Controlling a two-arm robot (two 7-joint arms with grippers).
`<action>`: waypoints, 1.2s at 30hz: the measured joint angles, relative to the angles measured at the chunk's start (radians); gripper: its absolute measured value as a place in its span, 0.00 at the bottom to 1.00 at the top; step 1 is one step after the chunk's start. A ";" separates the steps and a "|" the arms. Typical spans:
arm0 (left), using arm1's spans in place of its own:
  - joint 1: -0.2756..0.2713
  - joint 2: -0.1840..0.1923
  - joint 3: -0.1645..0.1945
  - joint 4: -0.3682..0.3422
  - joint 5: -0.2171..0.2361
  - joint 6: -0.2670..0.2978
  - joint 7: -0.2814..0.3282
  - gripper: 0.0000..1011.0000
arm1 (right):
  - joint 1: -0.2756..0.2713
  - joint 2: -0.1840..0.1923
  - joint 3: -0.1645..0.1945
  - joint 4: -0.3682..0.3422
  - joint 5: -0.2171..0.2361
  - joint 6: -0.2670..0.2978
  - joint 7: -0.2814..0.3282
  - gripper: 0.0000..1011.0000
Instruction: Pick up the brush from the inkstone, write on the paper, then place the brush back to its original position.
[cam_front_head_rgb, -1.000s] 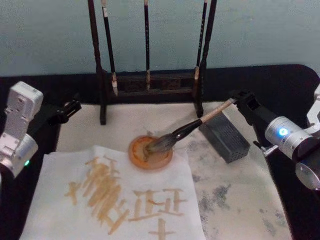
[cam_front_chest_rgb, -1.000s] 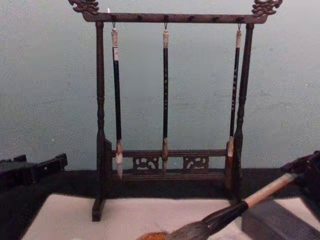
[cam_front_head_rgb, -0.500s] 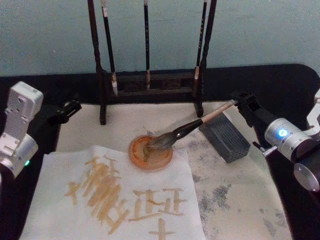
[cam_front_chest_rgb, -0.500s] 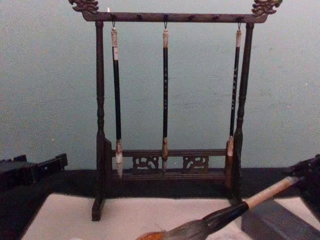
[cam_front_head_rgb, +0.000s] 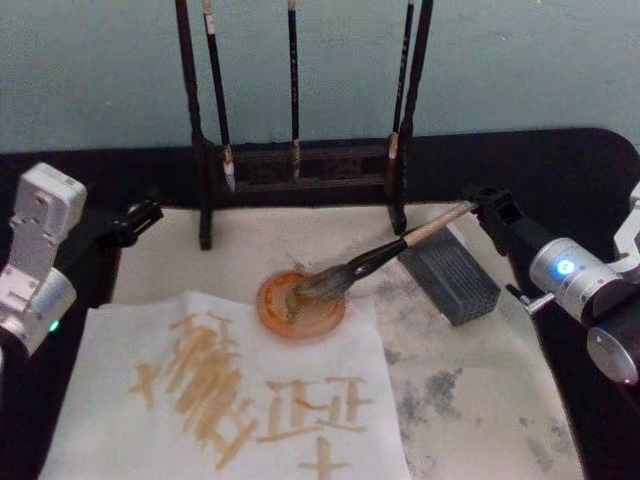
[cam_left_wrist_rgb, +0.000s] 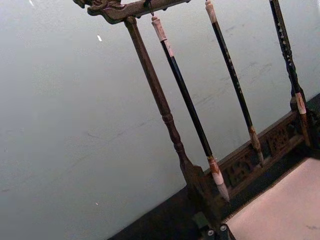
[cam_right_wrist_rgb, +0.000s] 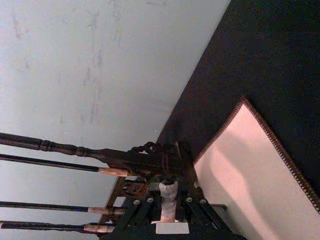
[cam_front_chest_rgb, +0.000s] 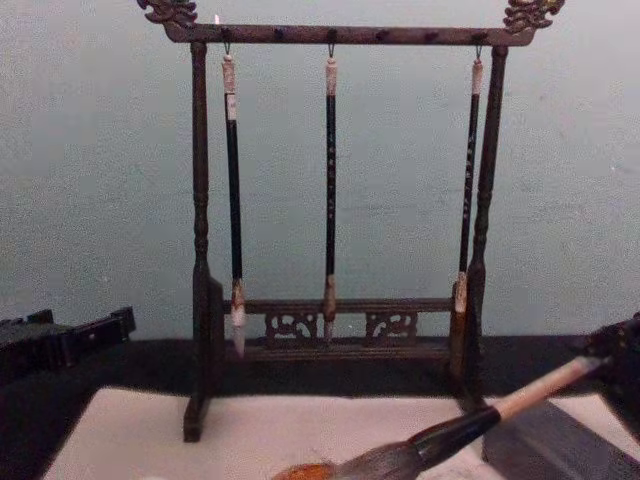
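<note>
- Off-white paper (cam_front_head_rgb: 105, 395) lies nearest you, at the front left of the pale felt mat (cam_front_head_rgb: 480, 400), and carries ochre strokes.
- Just beyond its far edge sits the round orange-brown inkstone (cam_front_head_rgb: 272, 312), with the tuft of the brush (cam_front_head_rgb: 385, 250) lying in it.
- Your brush is the thick one. It has a bushy grey-brown tuft, a black lower shaft and a pale tan upper handle, and it slopes up toward the right over a dark grey block (cam_front_head_rgb: 452, 275).
- The right gripper (cam_front_head_rgb: 476, 203) is clamped on the tan handle's top end. The right wrist view shows that handle pinched between the narrowly set fingers.
- Against a second ago, the tuft looks slimmer and lies lower in the dish, and in the chest view the handle's end sits a little lower.
- The left gripper (cam_front_head_rgb: 138, 216) is parked at the mat's left edge, apart from the paper.
- Farthest back, the dark wooden rack (cam_front_chest_rgb: 200, 250) stands against the blue-green wall with three slim brushes (cam_front_chest_rgb: 330, 190) hanging from it.
</note>
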 joint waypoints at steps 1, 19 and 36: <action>0.000 0.000 0.000 0.000 0.000 0.000 0.000 0.99 | 0.001 0.002 -0.003 0.001 0.003 -0.003 0.000 0.18; 0.000 0.000 0.000 0.000 0.000 0.000 0.000 0.99 | 0.015 0.015 -0.033 0.017 0.021 -0.016 0.003 0.18; 0.000 0.000 0.000 0.000 0.000 0.000 0.000 0.99 | 0.013 0.013 -0.028 0.016 0.021 -0.016 0.004 0.33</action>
